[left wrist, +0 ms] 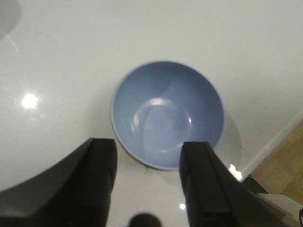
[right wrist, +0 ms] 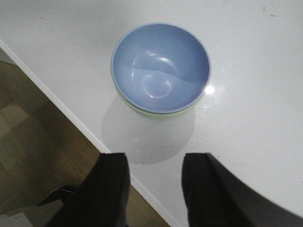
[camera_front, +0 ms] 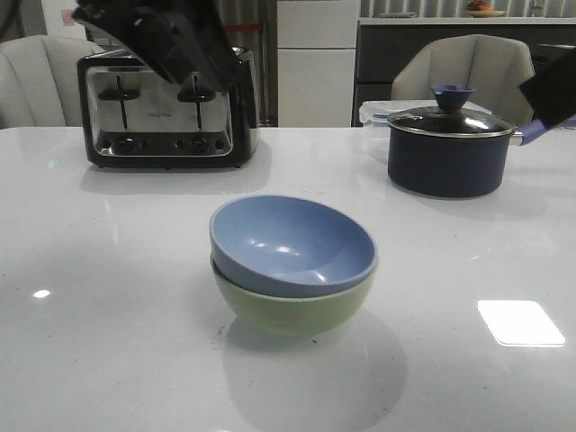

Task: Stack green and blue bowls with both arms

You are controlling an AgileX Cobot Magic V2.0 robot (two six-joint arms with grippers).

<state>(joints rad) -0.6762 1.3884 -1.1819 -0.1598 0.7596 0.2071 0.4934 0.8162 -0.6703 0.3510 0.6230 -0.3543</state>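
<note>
Green bowl sits mid-table, nearest the front cam, w/ blue bowl nested inside it, tilted slightly; blue bowl empty. Behind at right: dark lidded saucepan, contents not visible. Behind at left: toaster, its label unreadable. Left gripper raised above the bowls, jaws apart, holding nothing. Right gripper likewise spread, empty.
</note>
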